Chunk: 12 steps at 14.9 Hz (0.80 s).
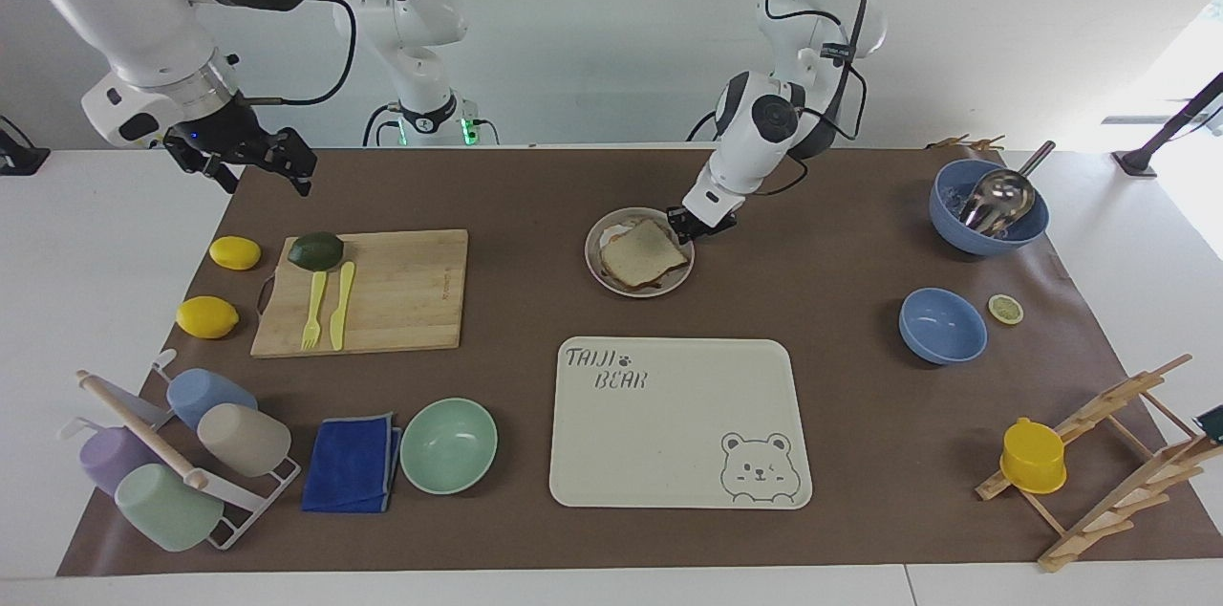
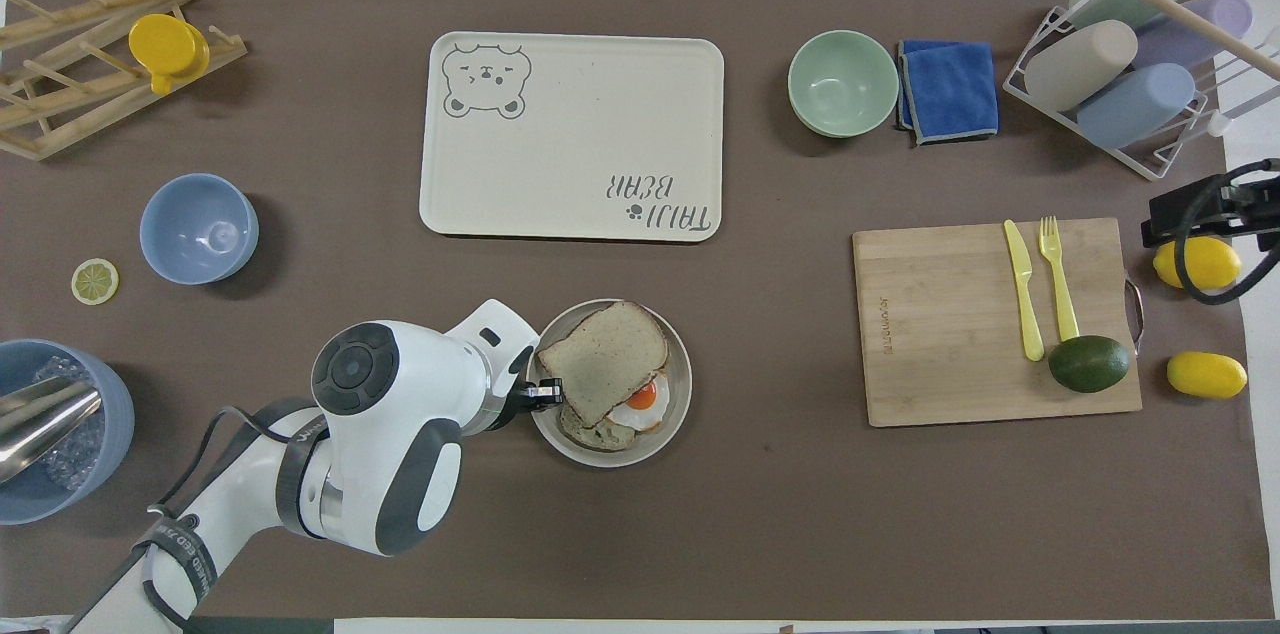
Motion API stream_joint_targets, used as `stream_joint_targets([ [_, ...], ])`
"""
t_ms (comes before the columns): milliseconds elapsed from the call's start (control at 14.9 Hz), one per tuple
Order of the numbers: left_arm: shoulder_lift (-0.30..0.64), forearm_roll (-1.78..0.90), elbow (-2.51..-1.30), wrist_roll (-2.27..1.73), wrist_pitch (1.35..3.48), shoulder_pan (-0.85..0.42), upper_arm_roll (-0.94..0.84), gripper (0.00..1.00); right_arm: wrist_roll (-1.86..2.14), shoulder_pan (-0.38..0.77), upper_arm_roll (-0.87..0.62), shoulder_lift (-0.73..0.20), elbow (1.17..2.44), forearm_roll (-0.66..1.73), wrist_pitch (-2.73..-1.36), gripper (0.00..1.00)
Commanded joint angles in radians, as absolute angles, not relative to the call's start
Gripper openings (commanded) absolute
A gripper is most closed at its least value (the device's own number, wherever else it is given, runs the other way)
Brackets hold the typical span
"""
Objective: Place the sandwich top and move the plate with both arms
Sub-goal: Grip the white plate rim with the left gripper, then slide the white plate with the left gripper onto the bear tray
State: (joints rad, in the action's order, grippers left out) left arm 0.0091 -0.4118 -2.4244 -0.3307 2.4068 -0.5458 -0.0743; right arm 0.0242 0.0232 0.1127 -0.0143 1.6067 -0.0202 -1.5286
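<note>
The sandwich top (image 1: 645, 254) (image 2: 605, 362), a plain brown slice, lies askew over the bread slice with a fried egg (image 2: 640, 399) on the small round plate (image 1: 592, 267) (image 2: 680, 404). My left gripper (image 1: 680, 222) (image 2: 548, 394) is low at the plate's rim toward the left arm's end, its fingertips shut on that rim. My right gripper (image 1: 263, 174) (image 2: 1195, 214) hangs open in the air over the mat's edge by the lemons, holding nothing, and waits.
The cream bear tray (image 1: 669, 424) lies farther from the robots than the plate. A cutting board (image 1: 401, 291) with avocado, fork and knife, two lemons (image 1: 206, 316), a mint bowl (image 1: 449, 445), two blue bowls (image 1: 942, 325) and racks lie around.
</note>
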Motion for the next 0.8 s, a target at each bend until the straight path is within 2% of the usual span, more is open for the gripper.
stream_joint_targets([
  [0, 0.006, -0.436, -2.447, -0.302, 2.425, -0.571, -0.061, 0.0, 0.009, 0.023, 0.115, -0.017, 1.598, -0.018, -1.511, 1.0],
  [201, 0.0, -0.436, -2.435, -0.281, 2.412, -0.557, -0.06, 0.0, 0.009, 0.026, 0.114, -0.017, 1.6, -0.018, -1.509, 1.0],
  [335, -0.026, -0.436, -2.387, -0.264, 2.323, -0.5, -0.058, 0.0, 0.009, 0.026, 0.115, -0.017, 1.6, -0.018, -1.509, 1.0],
  [536, -0.015, -0.436, -2.196, -0.198, 2.058, -0.362, -0.054, 0.0, 0.009, 0.026, 0.115, -0.017, 1.6, -0.018, -1.509, 1.0],
  [737, 0.07, -0.437, -1.992, -0.198, 1.957, -0.281, -0.054, 0.0, 0.009, 0.026, 0.114, -0.017, 1.6, -0.018, -1.509, 1.0],
])
